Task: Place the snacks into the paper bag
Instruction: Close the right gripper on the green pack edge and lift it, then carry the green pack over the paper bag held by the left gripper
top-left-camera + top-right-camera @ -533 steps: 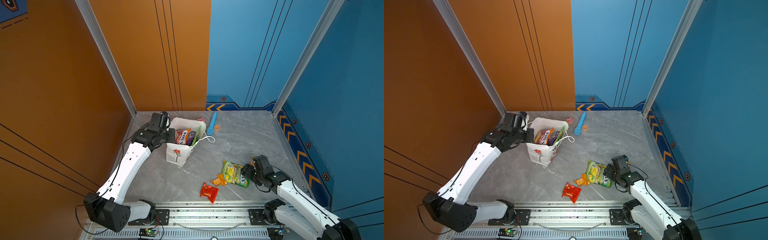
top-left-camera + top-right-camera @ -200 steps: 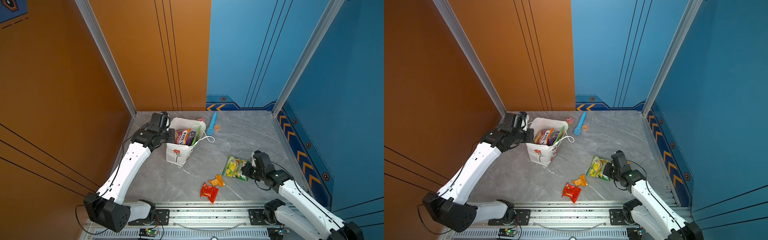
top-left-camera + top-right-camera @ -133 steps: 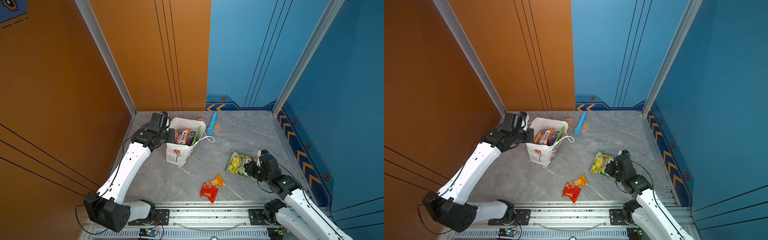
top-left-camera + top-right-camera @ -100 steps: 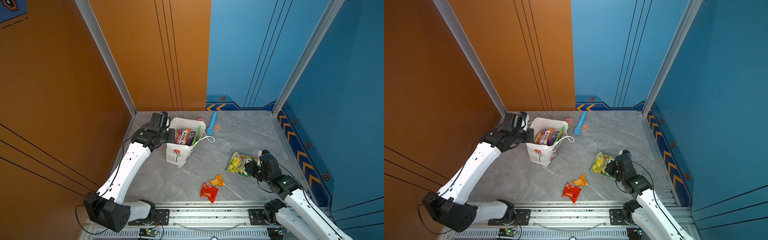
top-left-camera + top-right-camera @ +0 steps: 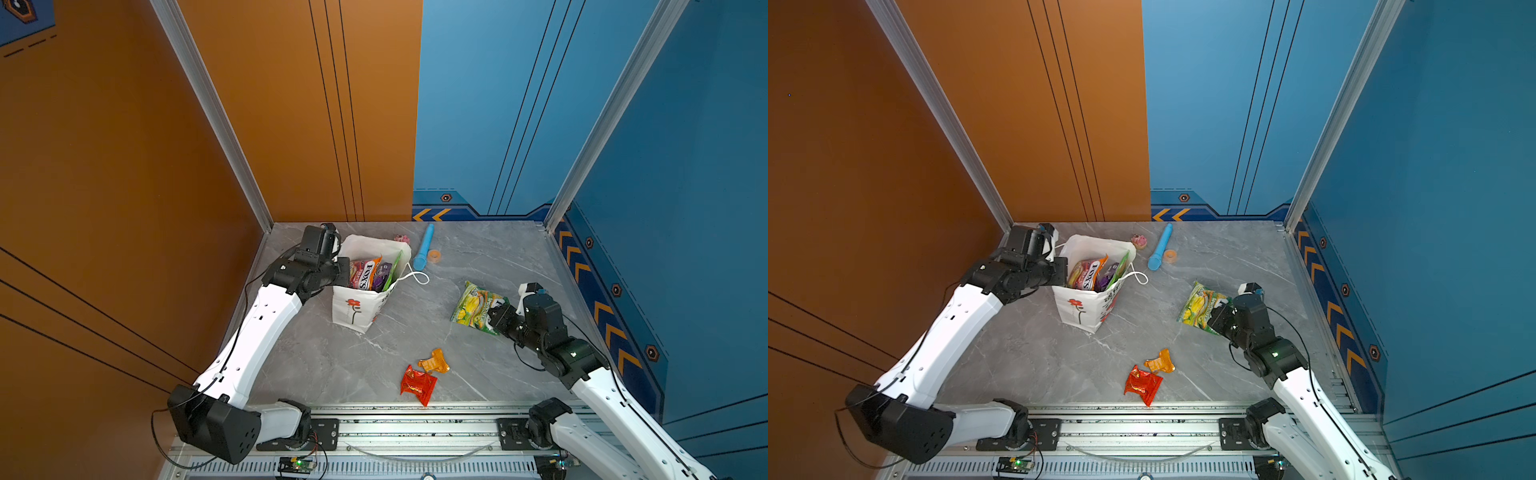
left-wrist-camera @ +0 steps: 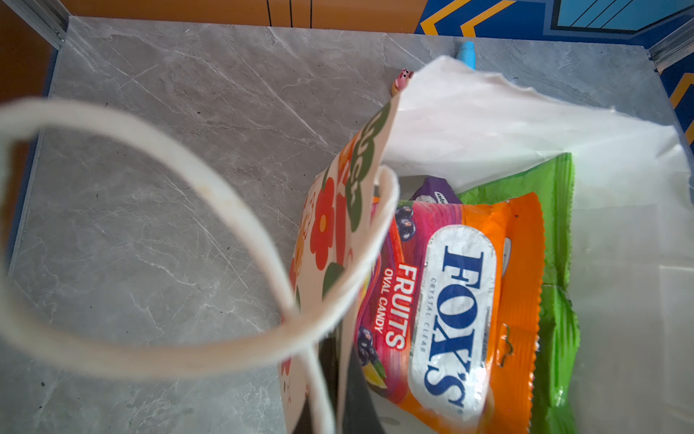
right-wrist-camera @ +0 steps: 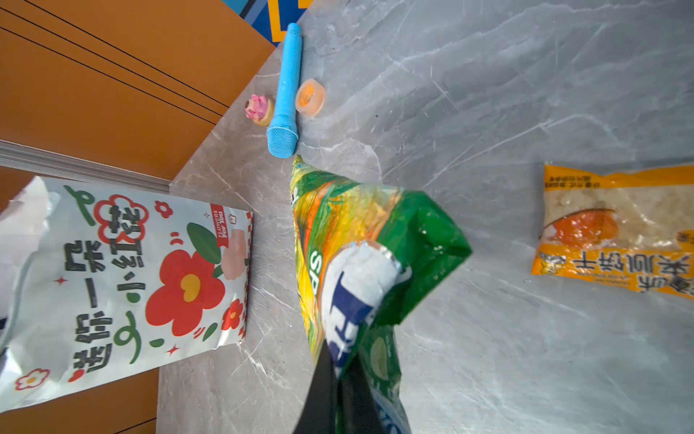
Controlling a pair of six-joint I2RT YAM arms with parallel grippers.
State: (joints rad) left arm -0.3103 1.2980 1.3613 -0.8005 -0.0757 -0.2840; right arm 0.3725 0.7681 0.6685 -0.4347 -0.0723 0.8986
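In both top views the right gripper (image 5: pixel 496 315) is pressed together on the near edge of the large crinkly green chip bag (image 5: pixel 473 306), which is tipped up off the grey marble-look table (image 5: pixel 316 361) on the right side. A couple of seconds ago this packet lay flat, nearer the front and just beside the small orange packet (image 5: pixel 434 360). It has just been gripped, raised and drawn farther back. The small orange packet and the crumpled red foil packet (image 5: pixel 417 384) remain on the table, near the front and about mid-way across. At the far left stands the upright white paper bag with red flower prints (image 5: pixel 353 309). The left gripper (image 5: pixel 341 270) stays clamped on the bag's left rim as before, keeping the mouth open. Beyond the paper bag lie a blue plastic tube (image 5: pixel 424 247) and a pink cake-like toy (image 5: pixel 402 238), neither of them a snack.

The left wrist view shows the jaws pinching the printed wall. Already inside are an orange FOX'S packet (image 6: pixel 450 308), a green packet (image 6: pixel 559 210) and a purple packet (image 6: pixel 432 189).

The right wrist view shows the dark jaws closed on a folded corner of the green chip bag, which hangs clear of the table with the paper bag off to its left.

The pick looks done. What follows is probably a carry leftward over the open mouth, with three packets still to fetch.
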